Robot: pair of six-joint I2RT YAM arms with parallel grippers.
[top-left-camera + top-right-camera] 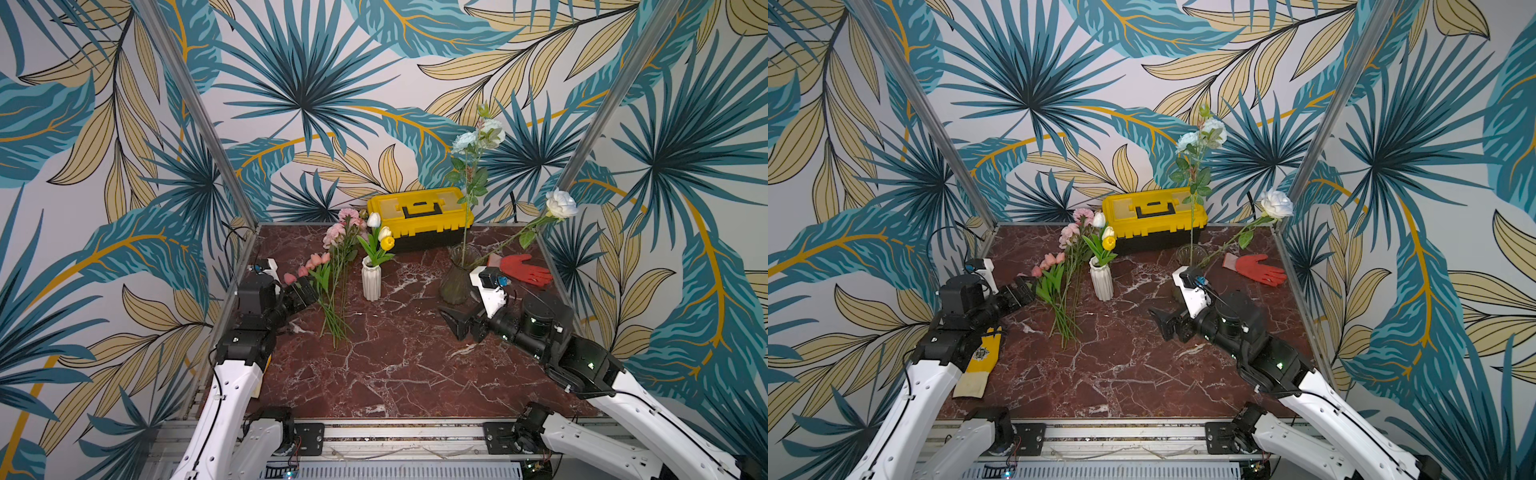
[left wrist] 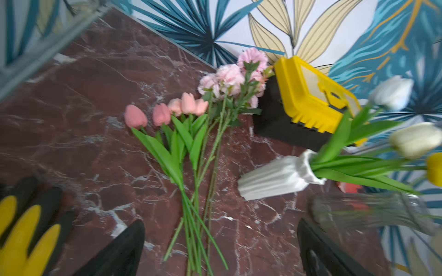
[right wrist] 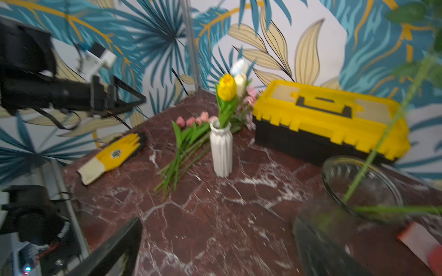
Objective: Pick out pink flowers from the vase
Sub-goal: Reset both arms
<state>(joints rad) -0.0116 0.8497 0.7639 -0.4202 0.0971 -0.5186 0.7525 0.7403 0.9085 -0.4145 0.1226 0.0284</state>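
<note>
Left jaws and right jaws both gape wide with nothing between them, high over the worktop (image 1: 395, 374). We see the yellow glove (image 1: 980, 361) only partly, its fingers tucked under the left arm (image 1: 967, 311). Just beyond the left jaws the pink flowers (image 1: 332, 276) lie flat in a bunch, stems toward the near edge, blooms toward the back wall. Beside them the white ribbed vase (image 1: 371, 282) holds yellow and white tulips (image 1: 382, 235). Half hidden behind the right wrist camera (image 1: 488, 282), the glass vase (image 1: 455, 278) holds pale blue flowers (image 1: 465, 141) and a leaning white rose (image 1: 561, 203).
</note>
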